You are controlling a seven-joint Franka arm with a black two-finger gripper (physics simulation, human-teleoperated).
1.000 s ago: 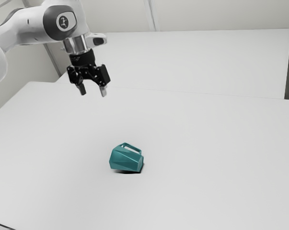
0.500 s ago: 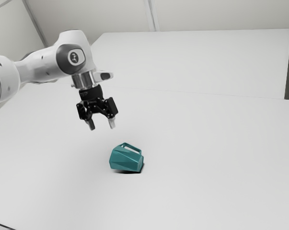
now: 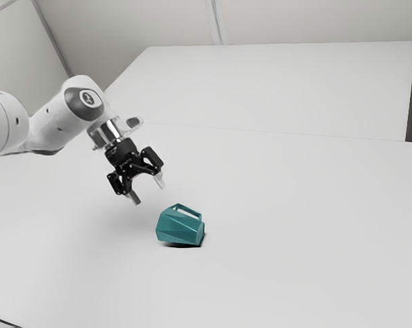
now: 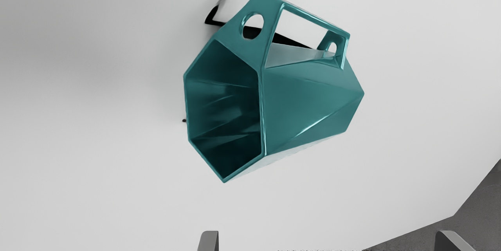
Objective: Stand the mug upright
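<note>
Mug [image 3: 180, 227] on its side, on table [image 3: 294, 205] | exterior view: base end, facing that view's right | wrist view: open mouth, hollow inside | gripper [image 3: 148, 193] near, apart from mug, jaws spread

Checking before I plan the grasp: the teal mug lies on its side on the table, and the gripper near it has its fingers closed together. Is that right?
Not quite: the gripper is open, its fingers standing well apart, as the wrist view shows. The teal mug does lie on its side on the table, with the gripper near it.
</note>
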